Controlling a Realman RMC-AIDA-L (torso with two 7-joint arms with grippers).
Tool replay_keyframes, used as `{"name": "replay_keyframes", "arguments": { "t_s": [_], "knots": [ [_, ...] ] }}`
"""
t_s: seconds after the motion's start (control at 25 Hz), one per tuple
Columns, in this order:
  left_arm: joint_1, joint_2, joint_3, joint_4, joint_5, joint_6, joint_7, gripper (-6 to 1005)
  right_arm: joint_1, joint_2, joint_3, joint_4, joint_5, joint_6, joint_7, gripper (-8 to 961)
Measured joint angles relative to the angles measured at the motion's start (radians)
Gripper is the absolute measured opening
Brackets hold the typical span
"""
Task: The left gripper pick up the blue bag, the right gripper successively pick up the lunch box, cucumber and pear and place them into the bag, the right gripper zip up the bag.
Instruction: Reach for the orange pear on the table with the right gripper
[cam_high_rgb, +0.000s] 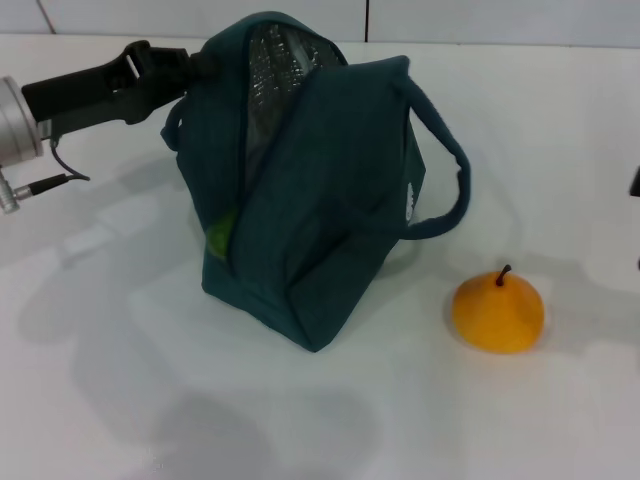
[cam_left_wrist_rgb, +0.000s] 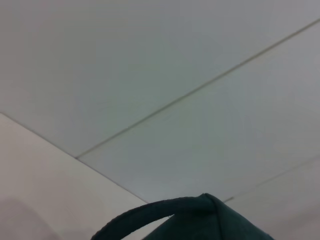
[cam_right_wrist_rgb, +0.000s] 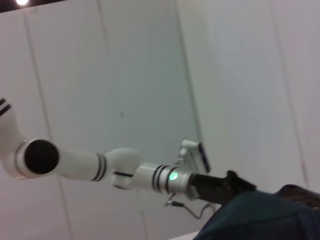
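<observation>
The blue bag (cam_high_rgb: 330, 190) stands on the white table, its top open and silver lining showing. My left gripper (cam_high_rgb: 197, 62) comes in from the left and is shut on the bag's upper rim; the right wrist view shows it (cam_right_wrist_rgb: 234, 183) at the bag (cam_right_wrist_rgb: 260, 217) too. In the left wrist view only the bag's edge (cam_left_wrist_rgb: 200, 220) appears. A green patch, seemingly the cucumber (cam_high_rgb: 220, 232), peeks through the opening's low end. The orange-yellow pear (cam_high_rgb: 498, 312) rests on the table right of the bag. The lunch box is hidden. A dark sliver of my right gripper (cam_high_rgb: 635, 182) is at the right edge.
The bag's loop handle (cam_high_rgb: 450, 175) hangs out toward the pear. A cable (cam_high_rgb: 45, 183) trails from the left wrist over the table. White wall panels rise behind the table.
</observation>
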Motion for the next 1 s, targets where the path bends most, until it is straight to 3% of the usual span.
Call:
{"name": "replay_keyframes", "arguments": {
  "t_s": [0.16,0.28,0.44,0.56,0.64,1.0],
  "knots": [
    [-0.006,0.000,0.003,-0.001,0.006,-0.015,0.010,75,-0.012,-0.002,0.032,0.016,-0.042,0.004,-0.013,752],
    [-0.007,0.000,0.003,-0.001,0.021,-0.028,0.012,75,-0.020,0.008,0.065,0.017,-0.098,0.044,-0.019,751],
    [-0.004,0.002,0.002,0.000,0.027,-0.027,0.009,75,-0.022,0.042,0.064,0.019,-0.191,0.138,-0.047,751],
    [0.002,0.003,0.002,0.001,0.027,-0.021,0.008,75,-0.018,0.087,0.057,0.029,-0.255,0.189,-0.111,750],
    [0.006,0.003,0.002,0.001,0.027,-0.021,0.010,75,-0.015,0.102,0.035,0.049,-0.267,0.216,-0.144,750],
    [0.012,0.000,0.003,0.005,0.028,-0.018,0.012,75,0.014,0.102,-0.008,0.134,-0.223,0.294,-0.231,748]
  ]
}}
